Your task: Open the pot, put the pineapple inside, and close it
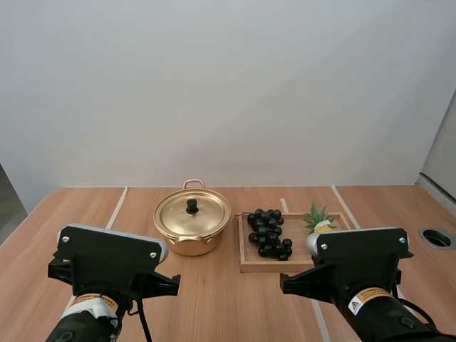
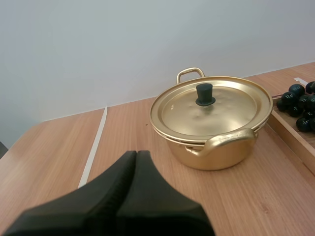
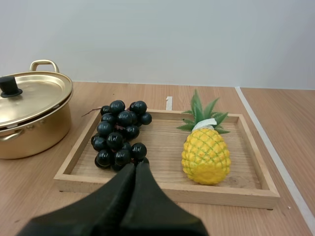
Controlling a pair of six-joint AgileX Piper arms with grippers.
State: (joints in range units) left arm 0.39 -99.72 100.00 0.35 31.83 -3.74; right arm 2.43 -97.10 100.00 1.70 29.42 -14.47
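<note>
Closest in, the left gripper (image 2: 137, 153) hangs low over the table (image 2: 54, 152), its fingers pressed together into one wedge with nothing between them, pointing toward the pot (image 2: 216, 150). The lid (image 2: 211, 105) sits on the pot. The right gripper (image 3: 135, 166) is likewise closed and empty, facing the wooden tray (image 3: 162, 189) just right of the pot. On the tray, the grapes (image 3: 118, 135) lie nearer the pot. The pineapple (image 3: 205, 155) is farther from it and seems to lie leaves-away. Bare wood runs left of the pot and in front of it.
</note>
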